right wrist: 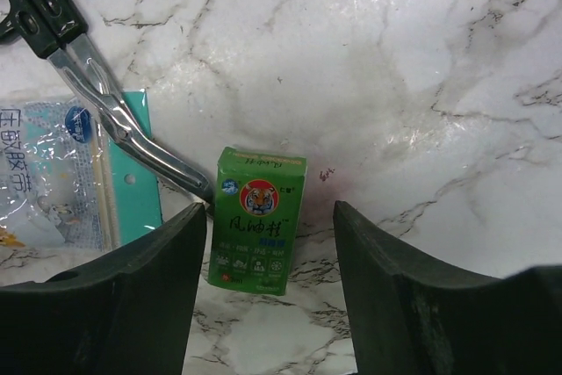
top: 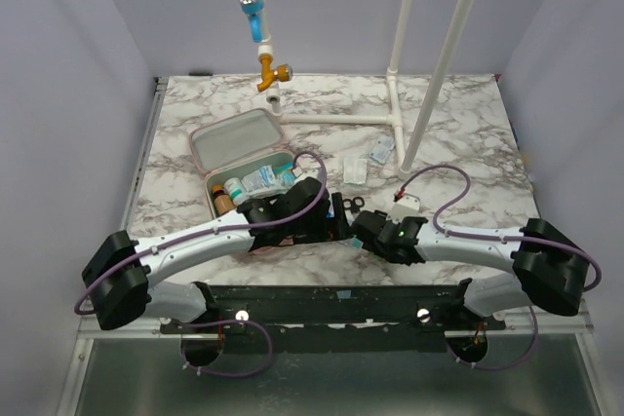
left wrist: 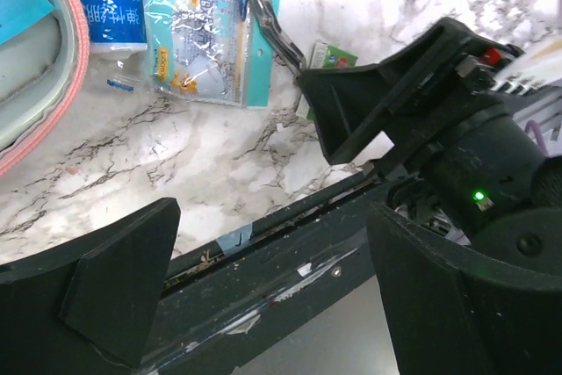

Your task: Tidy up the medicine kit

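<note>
**A:** Where does the medicine kit lie?

**B:** The pink medicine kit (top: 234,138) lies open near the left edge of the marble table (top: 468,143). Its grey lid is laid back, with bottles and packets in its base.

**A:** Which print can be read?

**B:** The green box (right wrist: 256,219) near the front edge has a round tiger emblem and white Chinese characters. The blue packet (right wrist: 70,173) beside it has Chinese print under clear film. The scissors (right wrist: 79,68) cross its corner.

**A:** And the grippers?

**B:** The right gripper (right wrist: 268,243) has its fingers apart on either side of the green box, unclamped. The left gripper (left wrist: 272,305) is spread wide and holds nothing, over the front edge.
</note>
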Controlling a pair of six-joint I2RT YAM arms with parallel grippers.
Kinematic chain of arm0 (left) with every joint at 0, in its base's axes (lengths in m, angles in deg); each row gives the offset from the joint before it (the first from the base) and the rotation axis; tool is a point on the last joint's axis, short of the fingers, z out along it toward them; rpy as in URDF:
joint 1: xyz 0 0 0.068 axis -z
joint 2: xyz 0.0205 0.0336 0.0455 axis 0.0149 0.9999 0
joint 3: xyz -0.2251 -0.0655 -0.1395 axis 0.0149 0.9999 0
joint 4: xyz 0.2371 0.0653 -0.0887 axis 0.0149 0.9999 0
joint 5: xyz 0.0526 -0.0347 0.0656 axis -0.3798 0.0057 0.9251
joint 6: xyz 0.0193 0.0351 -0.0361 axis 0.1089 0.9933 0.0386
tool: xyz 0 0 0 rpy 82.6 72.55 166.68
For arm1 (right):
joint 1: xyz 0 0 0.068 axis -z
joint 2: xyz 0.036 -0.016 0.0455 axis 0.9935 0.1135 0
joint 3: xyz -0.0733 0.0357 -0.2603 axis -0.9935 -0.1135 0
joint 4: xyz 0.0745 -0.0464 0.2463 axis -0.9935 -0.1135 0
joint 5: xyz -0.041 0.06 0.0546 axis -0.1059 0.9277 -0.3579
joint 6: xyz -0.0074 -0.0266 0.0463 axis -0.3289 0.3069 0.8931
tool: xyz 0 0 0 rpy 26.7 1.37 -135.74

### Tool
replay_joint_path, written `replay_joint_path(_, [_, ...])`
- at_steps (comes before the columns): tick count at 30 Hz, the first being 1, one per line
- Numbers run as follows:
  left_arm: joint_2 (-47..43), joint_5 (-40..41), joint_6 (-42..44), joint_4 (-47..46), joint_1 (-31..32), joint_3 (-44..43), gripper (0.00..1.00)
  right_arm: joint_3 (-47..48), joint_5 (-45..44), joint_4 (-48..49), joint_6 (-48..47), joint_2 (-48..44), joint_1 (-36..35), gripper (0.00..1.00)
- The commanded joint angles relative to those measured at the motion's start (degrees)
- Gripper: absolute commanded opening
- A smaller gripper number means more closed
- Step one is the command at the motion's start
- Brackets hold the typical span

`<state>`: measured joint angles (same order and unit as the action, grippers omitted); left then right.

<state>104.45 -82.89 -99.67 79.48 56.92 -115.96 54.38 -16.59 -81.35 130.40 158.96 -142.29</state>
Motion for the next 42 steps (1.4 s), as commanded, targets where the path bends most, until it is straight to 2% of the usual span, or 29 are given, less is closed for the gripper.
replay_joint_path(1, [3.6,-1.2,-1.9,0.1,0.2,-2.1,0.91,-1.8,-2.1,1.2,2.8,-1.4,0.1,0.6])
replay_joint_path(9, [12.3,-1.3,-2.7,4.0,0.2,-7.3,0.91,-4.2,-4.1,-0.8,3.7,-7.6,0.0,0.33])
replay_joint_path(11, [14.1,-2.9,-3.1,4.0,0.2,-8.2,0.91,-4.2,-4.7,-1.9,3.7,-9.5,0.1,0.29])
replay_joint_path(19, [19.2,-4.5,-6.3,3.3,-1.8,-8.5,0.91,-2.9,-6.8,-6.8,3.1,-15.2,0.1,0.29])
replay_joint_path(30, [22.8,-6.9,-11.8,0.7,-5.0,-7.8,0.9,-3.7,-6.5,-5.9,1.0,-19.1,0.1,0.29])
replay_joint_path(37, [25.0,-4.7,-14.3,4.3,-5.5,-9.3,0.87,-3.5,-6.9,-5.9,0.1,-20.6,0.1,0.3])
replay_joint_path(42, [22.6,3.3,-16.4,10.8,-5.5,-9.5,0.88,-4.1,-7.1,-4.8,-0.5,-21.7,0.1,0.3])
